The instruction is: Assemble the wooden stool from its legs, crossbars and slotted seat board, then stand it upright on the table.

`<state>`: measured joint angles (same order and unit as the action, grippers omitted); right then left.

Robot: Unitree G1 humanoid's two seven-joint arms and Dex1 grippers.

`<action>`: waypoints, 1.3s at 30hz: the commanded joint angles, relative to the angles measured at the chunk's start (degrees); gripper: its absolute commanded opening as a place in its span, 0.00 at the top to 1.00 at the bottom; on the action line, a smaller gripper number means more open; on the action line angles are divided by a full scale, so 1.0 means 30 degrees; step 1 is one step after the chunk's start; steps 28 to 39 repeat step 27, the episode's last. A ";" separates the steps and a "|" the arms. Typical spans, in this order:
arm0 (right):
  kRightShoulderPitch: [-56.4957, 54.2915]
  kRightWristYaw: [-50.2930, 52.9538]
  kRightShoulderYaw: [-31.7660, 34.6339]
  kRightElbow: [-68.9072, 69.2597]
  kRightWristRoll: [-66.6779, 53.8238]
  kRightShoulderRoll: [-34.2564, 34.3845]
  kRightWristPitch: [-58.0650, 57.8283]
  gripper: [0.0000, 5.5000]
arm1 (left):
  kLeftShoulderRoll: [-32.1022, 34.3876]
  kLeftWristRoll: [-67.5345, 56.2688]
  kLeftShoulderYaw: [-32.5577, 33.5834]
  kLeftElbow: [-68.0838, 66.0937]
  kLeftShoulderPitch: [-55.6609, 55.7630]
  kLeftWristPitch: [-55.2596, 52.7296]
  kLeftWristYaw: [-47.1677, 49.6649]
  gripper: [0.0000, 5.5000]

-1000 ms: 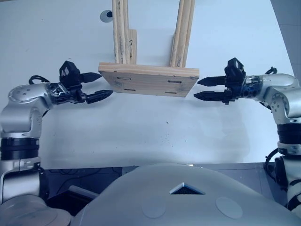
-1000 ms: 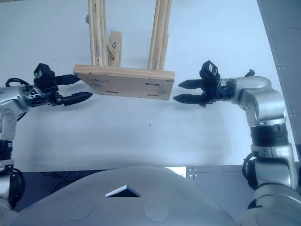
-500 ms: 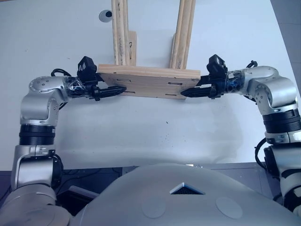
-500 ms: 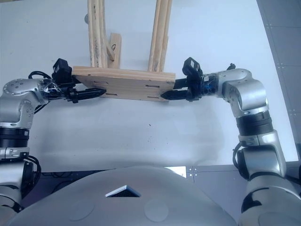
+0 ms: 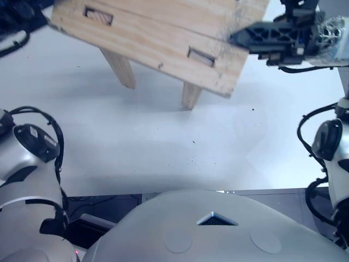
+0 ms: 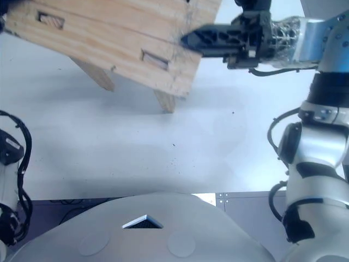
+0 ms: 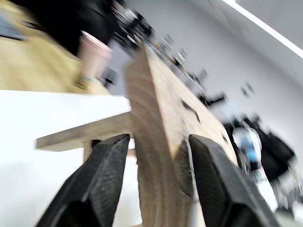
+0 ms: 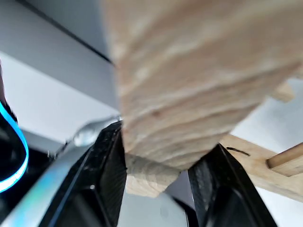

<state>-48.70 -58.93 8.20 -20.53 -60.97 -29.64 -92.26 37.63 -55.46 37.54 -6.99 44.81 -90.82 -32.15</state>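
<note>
The assembled wooden stool hangs tilted above the white table (image 5: 163, 142). Its slotted seat board (image 5: 158, 33) faces me, lower on the right side. Two legs (image 5: 121, 68) (image 5: 190, 95) slant down behind the board toward the tabletop. My right gripper (image 5: 240, 39) is shut on the board's right edge; in the right wrist view the fingers (image 8: 106, 179) clamp the board's end grain (image 8: 189, 94). My left gripper (image 7: 156, 189) is shut on the left edge of the seat board (image 7: 161, 142), with one finger (image 7: 102, 175) on each face. A leg (image 7: 80, 135) sticks out sideways from the board.
The table's front edge (image 5: 180, 191) runs just ahead of me. Small dark specks (image 5: 193, 143) dot the tabletop under the stool. A pale cup (image 7: 92, 56) stands far off in the room behind.
Both grippers closed in on the seat board's side edges, then raised the stool from lying flat and swung the board up toward me. The leg ends now point down to the table.
</note>
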 commanded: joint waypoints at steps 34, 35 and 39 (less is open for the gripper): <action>1.2578 1.8635 -0.1652 0.8534 1.8388 0.8320 2.4959 0.70 | -1.0219 1.4485 -0.6631 0.2483 -1.4758 2.6134 0.7392 0.67; 1.2578 1.8635 -0.1652 0.8534 1.8388 0.8320 2.4959 0.70 | -1.0219 1.4485 -0.6631 0.2483 -1.4758 2.6134 0.7392 0.67; 1.2578 1.8635 -0.1652 0.8534 1.8388 0.8320 2.4959 0.70 | -1.0219 1.4485 -0.6631 0.2483 -1.4758 2.6134 0.7392 0.67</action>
